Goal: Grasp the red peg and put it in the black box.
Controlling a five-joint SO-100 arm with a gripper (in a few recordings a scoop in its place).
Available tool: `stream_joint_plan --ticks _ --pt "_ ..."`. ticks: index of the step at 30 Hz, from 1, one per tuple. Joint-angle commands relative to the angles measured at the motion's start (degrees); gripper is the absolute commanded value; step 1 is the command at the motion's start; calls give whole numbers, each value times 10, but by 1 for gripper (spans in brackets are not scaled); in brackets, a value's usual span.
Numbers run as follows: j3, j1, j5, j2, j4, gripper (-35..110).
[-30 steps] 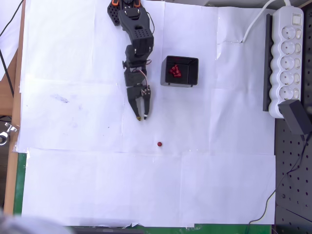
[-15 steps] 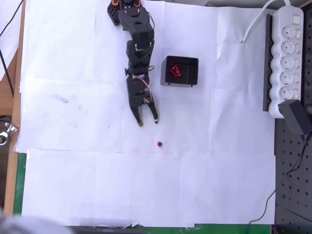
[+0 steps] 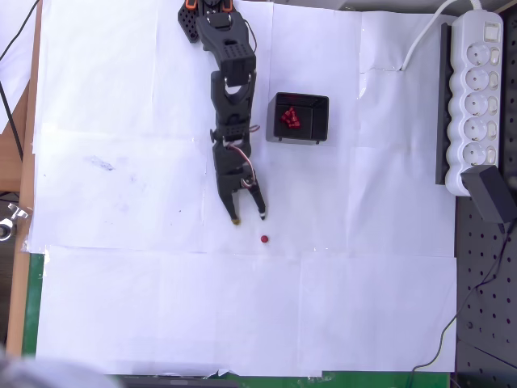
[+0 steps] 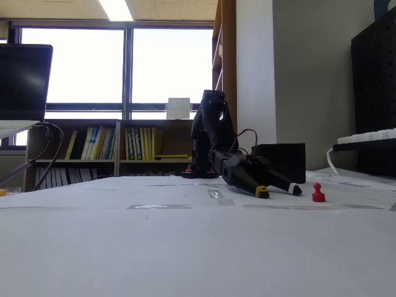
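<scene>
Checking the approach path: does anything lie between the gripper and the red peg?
Nothing: in the overhead view only bare white paper separates the open gripper from the red peg.

Office: bookshelves [image 4: 117, 148], pegboard [image 4: 374, 93], windows [image 4: 170, 59].

Arm [image 3: 229, 97]: black throughout, blocky segments. Orange parts at the base [image 3: 192, 8], far end of the bench. Upper segment has a grid of small holes on its top face. Thin red and white wires loop out near the wrist, seen in both views. Tool [image 3: 248, 217]: two tapered black fingers, one tipped yellow [image 4: 262, 193], the other white [image 4: 296, 190].
</scene>
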Motion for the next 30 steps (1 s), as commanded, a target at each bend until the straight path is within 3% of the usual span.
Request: stream_joint_plan --ticks 1,18,30 --pt "68 -30 4 14 1 25" --pt "114 -54 -15 22 12 25" --pt "127 -11 -28 24 40 25"
